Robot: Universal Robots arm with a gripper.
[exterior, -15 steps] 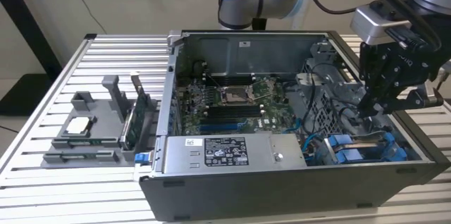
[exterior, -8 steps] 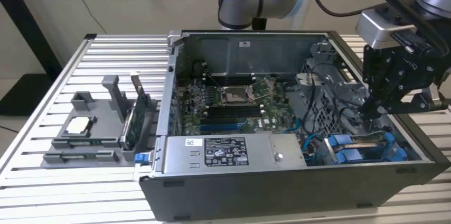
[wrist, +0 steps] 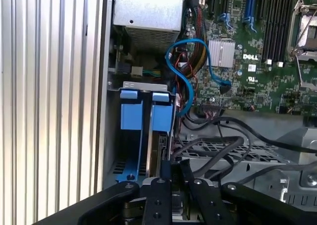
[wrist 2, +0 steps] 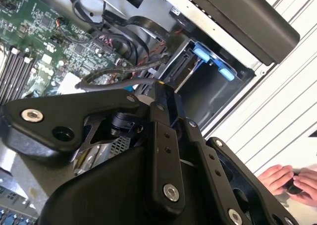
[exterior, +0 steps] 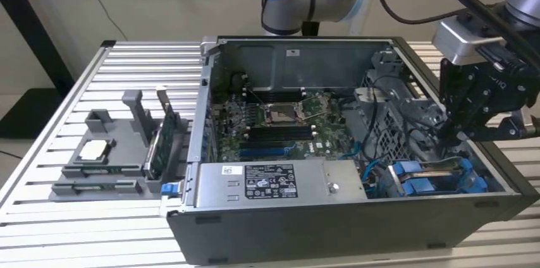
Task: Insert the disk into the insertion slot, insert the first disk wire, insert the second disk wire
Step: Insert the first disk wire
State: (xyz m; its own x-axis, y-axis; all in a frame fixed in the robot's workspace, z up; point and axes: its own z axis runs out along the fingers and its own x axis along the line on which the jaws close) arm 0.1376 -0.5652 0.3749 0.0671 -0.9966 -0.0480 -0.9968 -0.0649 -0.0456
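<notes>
Pincer: the pincer (exterior: 456, 138) hangs low inside the open computer case (exterior: 337, 233), at the drive-bay corner.
Pincer state: it is nearly closed and most likely gripping something.
Disk: in the first wrist view the disk (wrist: 161, 120) stands on edge in its blue carrier, straight ahead of the pincer tip and very close to it. I cannot tell whether they touch.
Insertion slot: the insertion slot (wrist: 143, 85) is the grey metal bay ahead of the pincer, and the disk looks seated in it. A second blue carrier (wrist: 130, 117) stands beside the disk, on the pincer's side away from the motherboard (wrist: 257, 61).
Wires: a blue data cable (wrist: 187, 93) loops beyond the disk. Black cables (wrist: 223, 145) lie beside the pincer on its motherboard side. I cannot tell whether any of them is plugged into the disk.
Handling, as a judgement: the disk is stiff, dense and heavy for its size, with smooth metal faces. It is sensitive to shock, and its board and connector edge are fragile.
Where to hold: on the blue plastic frame, squarely across its rails or at the end tab, never on the connector.
Surroundings: a person's two hands hold a small dark object by the edge of the slatted worktop (exterior: 110, 72), well apart from the pincer and outside the case.
</notes>
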